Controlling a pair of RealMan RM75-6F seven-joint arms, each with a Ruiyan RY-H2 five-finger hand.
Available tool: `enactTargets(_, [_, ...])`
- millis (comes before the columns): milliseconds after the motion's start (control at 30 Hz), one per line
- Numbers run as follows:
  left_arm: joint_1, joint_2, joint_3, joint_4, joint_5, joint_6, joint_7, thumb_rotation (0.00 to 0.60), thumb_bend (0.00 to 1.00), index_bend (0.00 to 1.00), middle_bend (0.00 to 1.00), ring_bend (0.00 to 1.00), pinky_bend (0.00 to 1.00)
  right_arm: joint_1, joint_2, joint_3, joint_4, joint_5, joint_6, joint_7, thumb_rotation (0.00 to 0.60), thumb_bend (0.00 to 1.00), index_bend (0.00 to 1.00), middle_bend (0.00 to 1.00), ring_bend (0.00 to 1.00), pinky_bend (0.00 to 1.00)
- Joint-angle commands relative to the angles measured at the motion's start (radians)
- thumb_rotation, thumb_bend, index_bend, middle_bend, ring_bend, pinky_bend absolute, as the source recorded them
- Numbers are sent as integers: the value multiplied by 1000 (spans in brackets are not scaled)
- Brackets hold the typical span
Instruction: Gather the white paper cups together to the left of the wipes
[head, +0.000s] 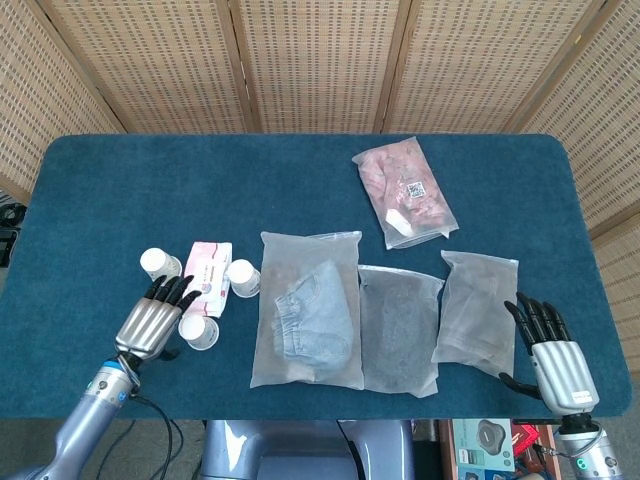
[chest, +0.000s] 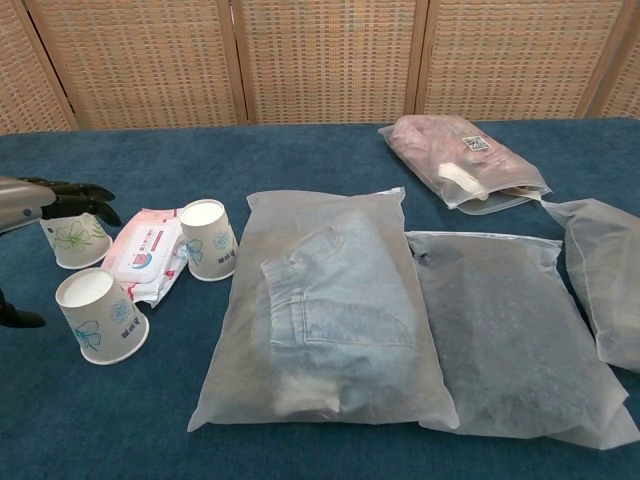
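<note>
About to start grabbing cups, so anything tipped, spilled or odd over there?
Nothing spilled or damaged. All three cups stand upside down: one right of the wipes, one left, one in front. The left robot hand hovers open beside them.

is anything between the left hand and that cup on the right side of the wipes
Yes. The wipes pack lies between the left hand and the right cup; the near cup sits just beside the hand.
</note>
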Motion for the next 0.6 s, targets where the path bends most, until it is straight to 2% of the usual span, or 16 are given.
enactTargets(33, [-35,-34,-2,25,-48,-11,32,600,188,158,0,0,0,-1,1,1,1,1,2,3,600,93,0,0,0,0])
enactTargets(367, [-95,-92,14,71,-142,0,59,600,188,246,0,0,0,-2,7,5,3,1,9,20,600,94,0,0,0,0])
enactTargets(600, [-115,-109,32,87,-160,18,55,600,188,313,0,0,0,-1,7,6,4,1,9,22,600,93,0,0,0,0])
